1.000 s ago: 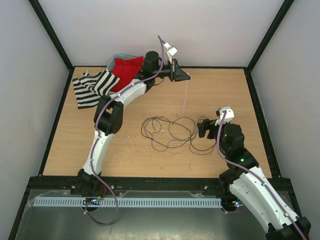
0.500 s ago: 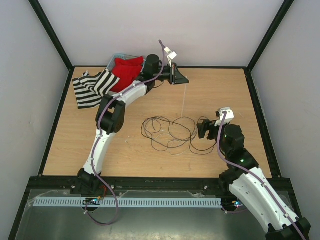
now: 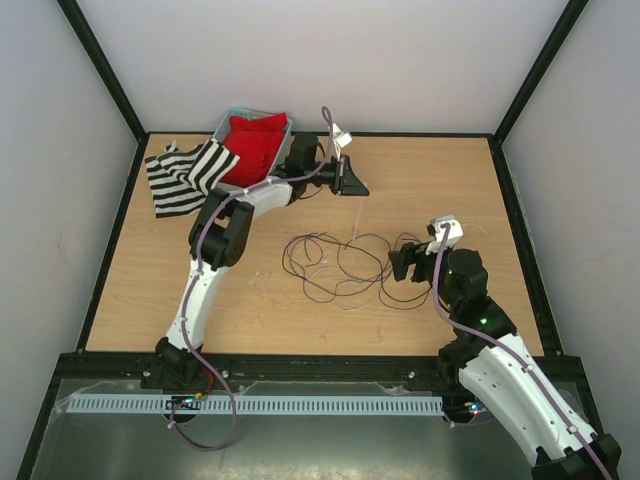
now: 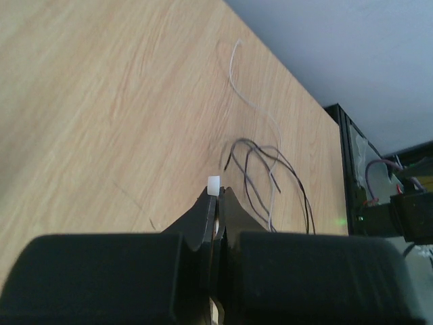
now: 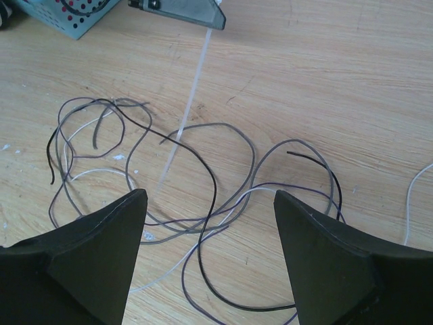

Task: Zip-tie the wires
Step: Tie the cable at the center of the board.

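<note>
The wires (image 3: 338, 268) lie in loose dark and pale loops in the middle of the table. They also show in the right wrist view (image 5: 214, 183) and the left wrist view (image 4: 270, 183). My left gripper (image 3: 352, 185) is shut on the zip tie (image 3: 354, 215), a thin white strip that hangs from it toward the wires' far edge. The zip tie's white end (image 4: 214, 184) pokes out between the closed fingertips of the left gripper (image 4: 218, 193). In the right wrist view the zip tie (image 5: 189, 101) slants down onto the loops. My right gripper (image 3: 400, 262) is open and empty, low over the wires' right side (image 5: 210, 195).
A blue basket (image 3: 225, 118) holding a red cloth (image 3: 255, 140) stands at the back left, with a striped cloth (image 3: 185, 175) beside it. A loose pale strand (image 4: 233, 68) lies apart from the bundle. The basket's corner shows in the right wrist view (image 5: 67, 17).
My left gripper has come down and nearer with the zip tie, whose tip now reaches the wires. My right gripper has shifted slightly left toward the wires.
</note>
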`<state>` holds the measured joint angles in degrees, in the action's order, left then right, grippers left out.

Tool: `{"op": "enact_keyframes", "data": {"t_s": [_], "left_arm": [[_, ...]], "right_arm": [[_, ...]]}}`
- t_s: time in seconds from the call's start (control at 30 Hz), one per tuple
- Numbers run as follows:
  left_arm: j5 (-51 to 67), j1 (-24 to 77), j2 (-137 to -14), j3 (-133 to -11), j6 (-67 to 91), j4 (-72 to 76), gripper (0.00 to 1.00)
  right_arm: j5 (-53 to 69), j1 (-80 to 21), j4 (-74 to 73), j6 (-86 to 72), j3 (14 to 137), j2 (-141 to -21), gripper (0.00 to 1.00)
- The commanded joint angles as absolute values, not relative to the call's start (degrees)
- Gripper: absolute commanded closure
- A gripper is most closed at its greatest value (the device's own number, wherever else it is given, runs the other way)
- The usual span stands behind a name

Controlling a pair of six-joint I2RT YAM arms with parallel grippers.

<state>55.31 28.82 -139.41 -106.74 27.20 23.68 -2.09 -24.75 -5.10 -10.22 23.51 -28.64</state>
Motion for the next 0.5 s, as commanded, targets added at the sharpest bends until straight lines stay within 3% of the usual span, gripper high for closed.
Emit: {"op": "enact_keyframes", "data": {"t_s": [0.0, 0.47], "left_arm": [[56.7, 29.4, -132.1, -101.4, 24.5, 25.4, 1.0], [50.5, 31.3, -120.5, -80.0, 26.4, 30.6, 1.0]], "right_arm": [[0.0, -24.6, -5.2, -9.8, 22.9, -29.2, 0.14], [10.5, -24.6, -1.7, -10.8, 22.3, -38.3, 0.14]]}}
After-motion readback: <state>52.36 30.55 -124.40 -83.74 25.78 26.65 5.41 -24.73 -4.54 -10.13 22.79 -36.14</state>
